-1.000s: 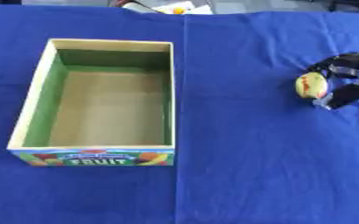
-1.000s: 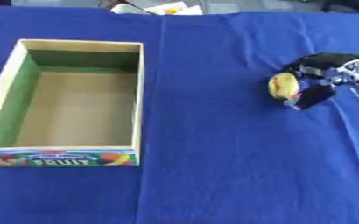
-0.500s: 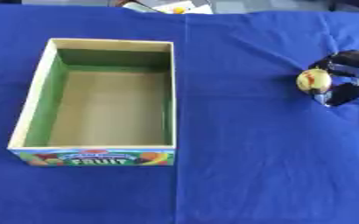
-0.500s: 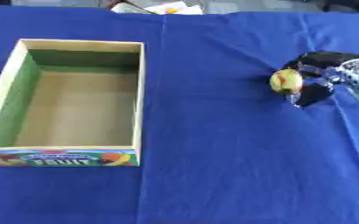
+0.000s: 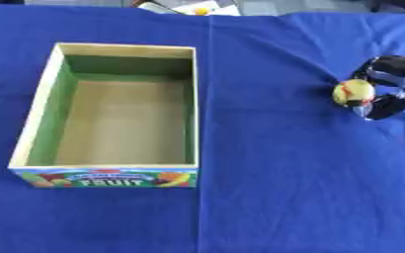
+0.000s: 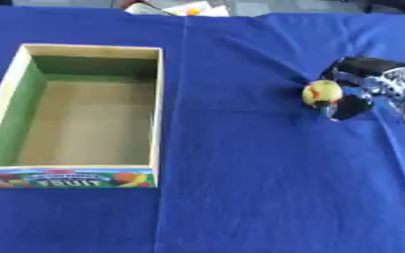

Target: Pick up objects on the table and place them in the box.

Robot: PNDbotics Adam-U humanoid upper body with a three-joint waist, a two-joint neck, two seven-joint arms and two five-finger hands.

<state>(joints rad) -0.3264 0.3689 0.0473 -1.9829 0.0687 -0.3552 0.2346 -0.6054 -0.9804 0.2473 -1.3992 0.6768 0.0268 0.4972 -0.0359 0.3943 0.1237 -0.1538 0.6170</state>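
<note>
Nearest, the box (image 5: 111,111) sits on the blue cloth (image 5: 275,197), top open and ready to receive things. Further back at the right edge, the right hand (image 6: 366,89) pinches a small yellow-red fruit (image 6: 322,92) between thumb and fingers, low over the cloth, well away from the box.

Blue cloth (image 5: 266,188), green-walled tan-floored box (image 5: 111,104) with colourful fruit print, yellow-red fruit (image 6: 322,92), black-silver right hand (image 6: 361,86).
</note>
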